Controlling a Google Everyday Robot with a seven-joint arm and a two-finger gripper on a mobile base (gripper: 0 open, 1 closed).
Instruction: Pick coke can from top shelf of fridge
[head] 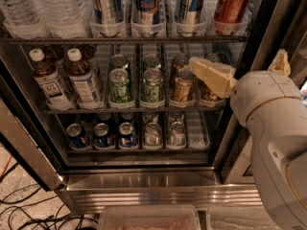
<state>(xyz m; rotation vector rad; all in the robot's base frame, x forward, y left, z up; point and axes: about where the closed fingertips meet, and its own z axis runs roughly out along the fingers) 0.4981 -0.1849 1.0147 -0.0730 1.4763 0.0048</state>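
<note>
Camera view: fridge (144, 181) stands open with racks of drinks. Coke can (232, 4) sits upright in the rightmost lane of the top shelf (124, 40), at 1 o'clock in frame, just right of the silver-and-blue cans (146, 6). Gripper (238, 63) is at 3 o'clock, level with the middle rack (144, 110), with the coke can at its 12 o'clock, well apart. Jaws apart, holding nothing. One finger (211, 75) overlaps the bronze cans (183, 85).

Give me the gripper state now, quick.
Gripper: open, holding nothing; it is at the right end of the middle shelf, lower than the coke can.
</note>
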